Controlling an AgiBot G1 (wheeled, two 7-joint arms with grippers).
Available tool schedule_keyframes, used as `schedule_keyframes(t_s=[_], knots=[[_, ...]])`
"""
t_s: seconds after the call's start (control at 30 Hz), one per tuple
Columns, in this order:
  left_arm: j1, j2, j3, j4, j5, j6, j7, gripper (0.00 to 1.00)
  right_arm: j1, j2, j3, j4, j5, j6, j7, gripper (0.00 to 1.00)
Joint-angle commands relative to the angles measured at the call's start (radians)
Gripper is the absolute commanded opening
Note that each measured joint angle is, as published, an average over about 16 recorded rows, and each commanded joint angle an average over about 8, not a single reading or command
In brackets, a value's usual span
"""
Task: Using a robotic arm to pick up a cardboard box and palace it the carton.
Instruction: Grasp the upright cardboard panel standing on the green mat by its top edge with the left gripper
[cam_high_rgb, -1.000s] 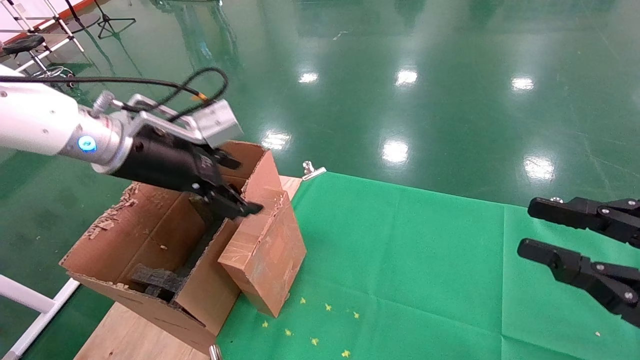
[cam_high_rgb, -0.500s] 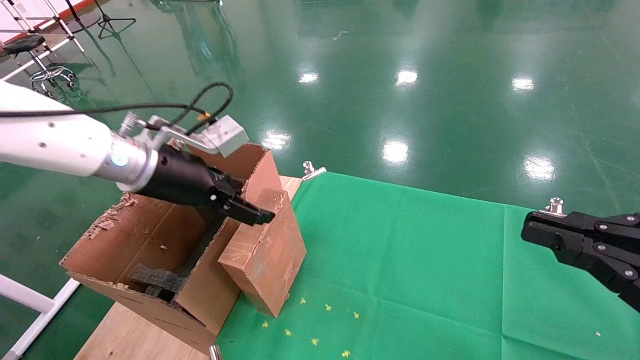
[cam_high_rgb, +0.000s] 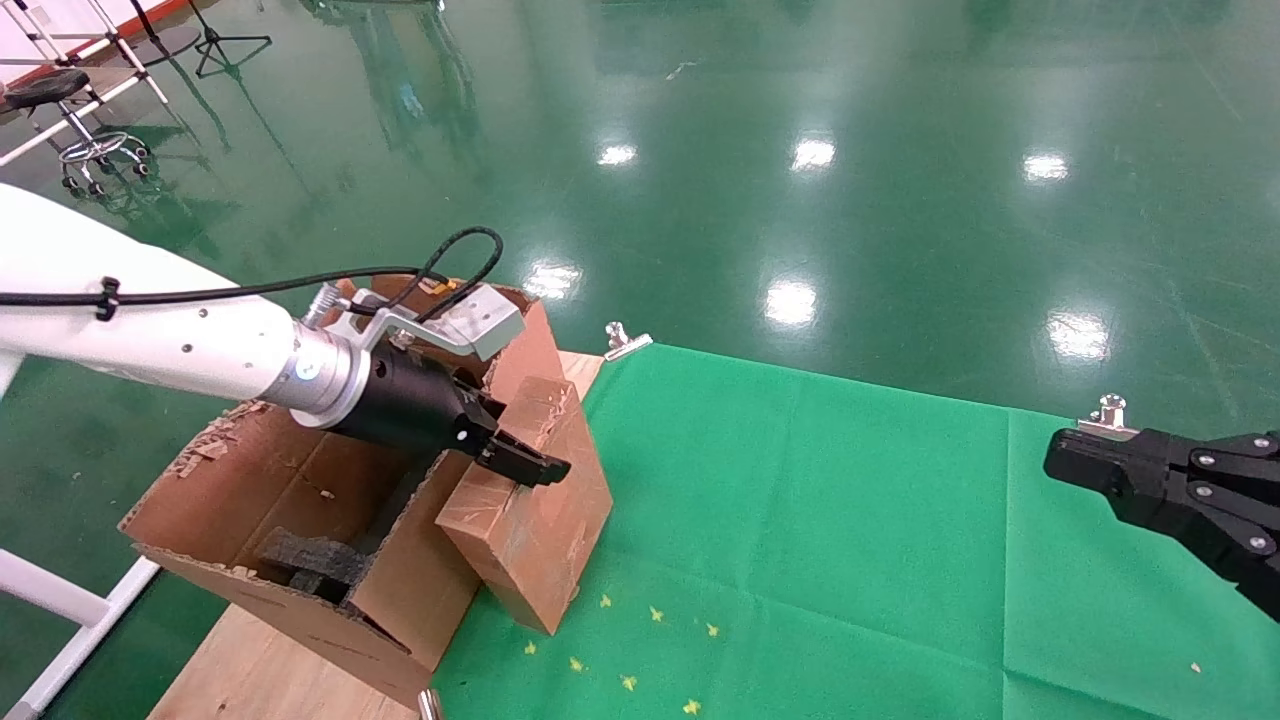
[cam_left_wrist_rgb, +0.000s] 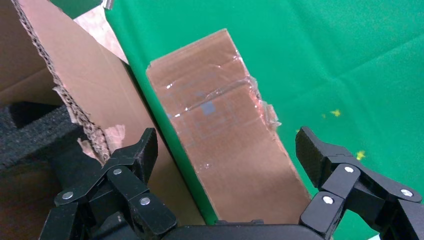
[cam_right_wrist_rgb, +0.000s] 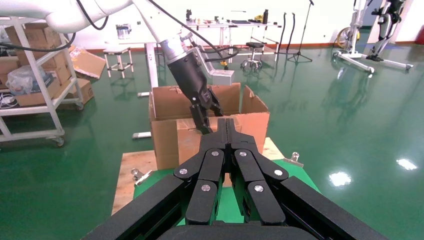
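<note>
The small brown cardboard box (cam_high_rgb: 540, 515) stands upright on the green cloth, beside the wall of the large torn carton (cam_high_rgb: 290, 470). Black foam (cam_high_rgb: 305, 560) lies inside the carton. My left gripper (cam_high_rgb: 535, 465), on the white arm, is open and hovers just above the box's top end. In the left wrist view the box (cam_left_wrist_rgb: 225, 135) lies between the spread fingers of the left gripper (cam_left_wrist_rgb: 227, 145); one fingertip (cam_left_wrist_rgb: 146, 146) is over the carton wall (cam_left_wrist_rgb: 75, 75), the other over the cloth. My right gripper (cam_high_rgb: 1075, 465) is shut and empty at the right, and it also shows in its own view (cam_right_wrist_rgb: 226, 125).
The green cloth (cam_high_rgb: 820, 520) covers the table, with a bare wooden board (cam_high_rgb: 260, 670) under the carton. Metal clips (cam_high_rgb: 625, 340) (cam_high_rgb: 1108, 412) hold the cloth's far edge. Small yellow scraps (cam_high_rgb: 640, 640) lie near the box. A white frame (cam_high_rgb: 60, 620) stands at the left.
My left gripper has moved down and to the right, closer over the box's top. My right gripper went from open to shut and has stayed in place since.
</note>
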Motion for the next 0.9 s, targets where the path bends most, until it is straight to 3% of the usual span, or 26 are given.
schedule_keyframes(t_s=[0.03, 0.13, 0.2, 0.3, 0.33, 0.9], knots=[[0.006, 0.002, 0.000, 0.008, 0.002, -0.011, 0.001, 0.98, 0.000, 0.000, 0.000, 0.000, 0.000, 0.000, 0.000, 0.42], [0.008, 0.002, 0.000, 0.012, 0.004, -0.018, 0.003, 0.67, 0.000, 0.000, 0.000, 0.000, 0.000, 0.000, 0.000, 0.80], [0.009, 0.002, -0.001, 0.014, 0.005, -0.021, 0.003, 0.42, 0.000, 0.000, 0.000, 0.000, 0.000, 0.000, 0.000, 0.98], [0.009, 0.002, -0.001, 0.013, 0.004, -0.019, 0.003, 0.06, 0.000, 0.000, 0.000, 0.000, 0.000, 0.000, 0.000, 1.00], [0.009, 0.002, -0.001, 0.012, 0.004, -0.018, 0.003, 0.01, 0.000, 0.000, 0.000, 0.000, 0.000, 0.000, 0.000, 1.00], [0.005, 0.001, -0.001, 0.007, 0.000, -0.009, 0.002, 0.00, 0.000, 0.000, 0.000, 0.000, 0.000, 0.000, 0.000, 1.00]])
